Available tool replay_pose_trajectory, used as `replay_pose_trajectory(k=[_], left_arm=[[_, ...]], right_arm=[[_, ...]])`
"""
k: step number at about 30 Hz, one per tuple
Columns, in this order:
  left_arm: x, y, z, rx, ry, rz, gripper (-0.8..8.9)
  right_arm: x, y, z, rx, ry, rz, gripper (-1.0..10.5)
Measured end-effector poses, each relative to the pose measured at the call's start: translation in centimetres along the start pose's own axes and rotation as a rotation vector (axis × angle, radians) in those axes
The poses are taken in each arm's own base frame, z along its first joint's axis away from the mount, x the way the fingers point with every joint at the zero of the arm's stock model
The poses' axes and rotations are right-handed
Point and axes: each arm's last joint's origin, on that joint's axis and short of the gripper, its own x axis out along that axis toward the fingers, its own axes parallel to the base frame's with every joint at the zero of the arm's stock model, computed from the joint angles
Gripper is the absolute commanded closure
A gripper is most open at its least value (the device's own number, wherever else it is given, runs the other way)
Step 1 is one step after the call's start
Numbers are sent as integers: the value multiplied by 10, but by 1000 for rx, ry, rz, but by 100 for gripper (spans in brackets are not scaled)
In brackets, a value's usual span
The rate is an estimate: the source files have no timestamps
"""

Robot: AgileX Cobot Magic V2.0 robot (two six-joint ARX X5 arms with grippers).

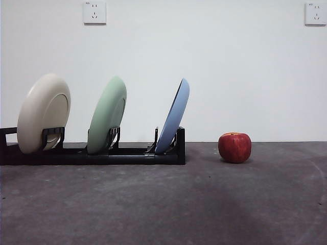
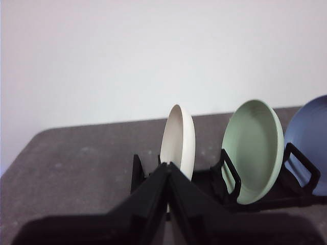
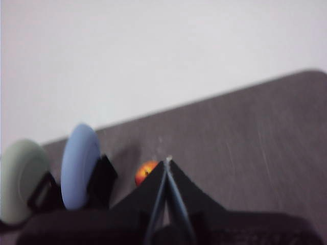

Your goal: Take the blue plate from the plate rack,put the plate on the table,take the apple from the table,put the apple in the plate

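The blue plate [image 1: 174, 115] stands on edge in the right slot of the black plate rack [image 1: 127, 155], leaning right. It also shows in the left wrist view [image 2: 312, 138] and in the right wrist view [image 3: 80, 164]. The red apple [image 1: 234, 147] sits on the dark grey table [image 1: 204, 204] to the right of the rack, and its top shows in the right wrist view [image 3: 145, 172]. My left gripper [image 2: 168, 166] is shut and empty, held back from the rack near the cream-white plate. My right gripper [image 3: 167, 162] is shut and empty, back from the apple. Neither arm shows in the front view.
A pale green plate [image 1: 107, 114] stands in the rack's middle slot and a cream-white plate [image 1: 44, 112] in its left slot. A white wall with two sockets [image 1: 94, 12] is behind the table.
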Motion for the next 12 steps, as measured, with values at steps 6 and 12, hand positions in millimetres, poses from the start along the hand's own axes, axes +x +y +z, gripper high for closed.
replay_pose_trajectory(k=[6, 12], left_arm=[[19, -2, 38, -2, 135, -83, 818], [52, -6, 60, -29, 244, -240, 819]], right_arm=[[11, 9, 33, -2, 184, -52, 948], [31, 14, 48, -2, 327, -78, 948]])
